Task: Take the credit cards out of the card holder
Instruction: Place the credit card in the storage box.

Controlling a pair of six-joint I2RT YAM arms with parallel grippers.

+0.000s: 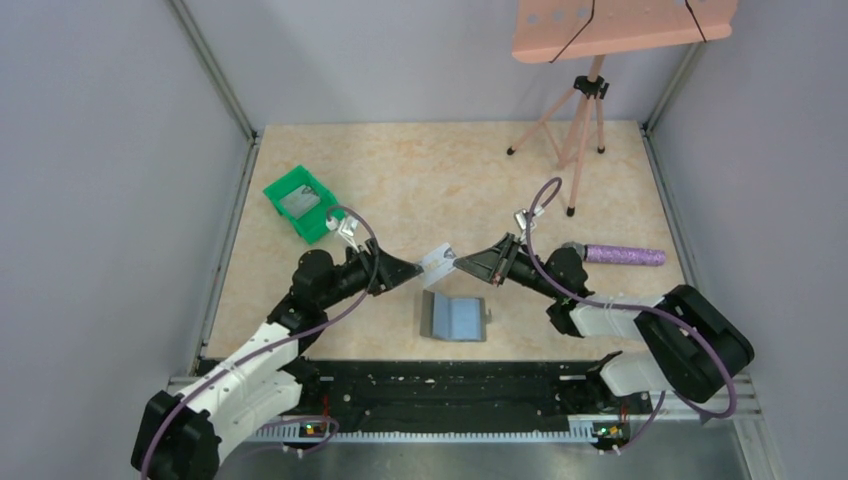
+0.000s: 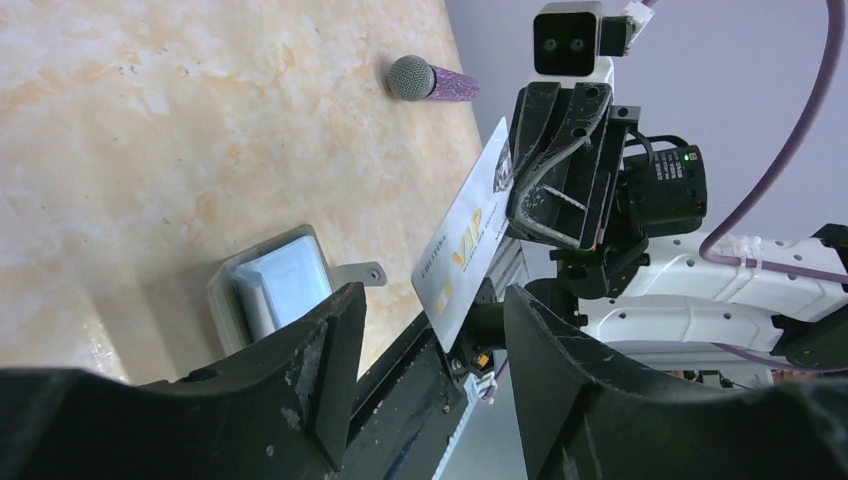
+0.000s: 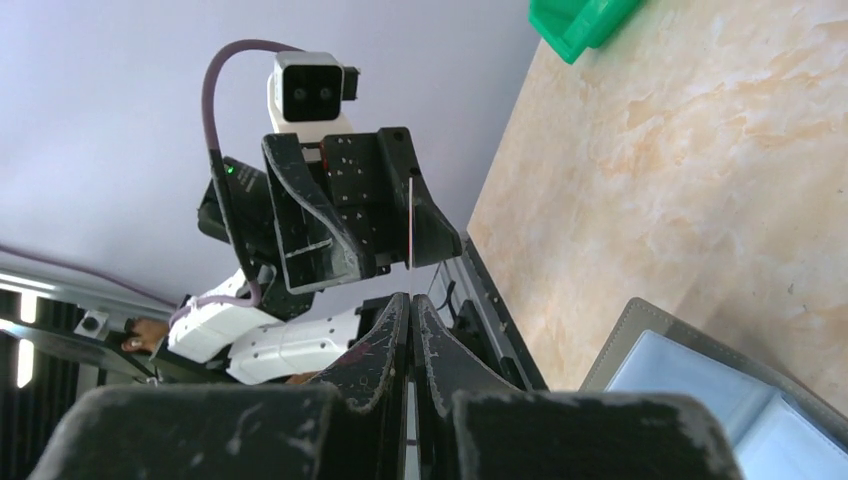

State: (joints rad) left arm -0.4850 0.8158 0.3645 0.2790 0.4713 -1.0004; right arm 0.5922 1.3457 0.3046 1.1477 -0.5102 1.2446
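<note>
Right gripper [image 1: 462, 262] is clamped on 1 short edge of a white card [image 1: 438, 262], its 2 fingers pressed flat together with the card running out edge-on between them in the right wrist view. The card hangs in the air above the table [image 1: 420, 170], between the 2 arms, and its face carries gold "VIP" lettering in the left wrist view.

Left gripper [image 1: 412, 268] faces the right one from the other side, with its 2 fingers [image 2: 335, 340] spread wide. The free end of the card reaches into the gap between them; I cannot tell if it touches either finger.

The card holder [image 1: 455, 318] lies opened flat on the table just in front of the 2 grippers, toward the arm bases, with its blue-grey inside facing up and a grey border around it. Neither gripper touches it.

A green bin [image 1: 318, 228] sits on the table near the left arm with something grey inside. A purple microphone [image 1: 625, 255] lies on the table beside the right arm, and a tripod [image 1: 580, 130] stands at the far right corner.
</note>
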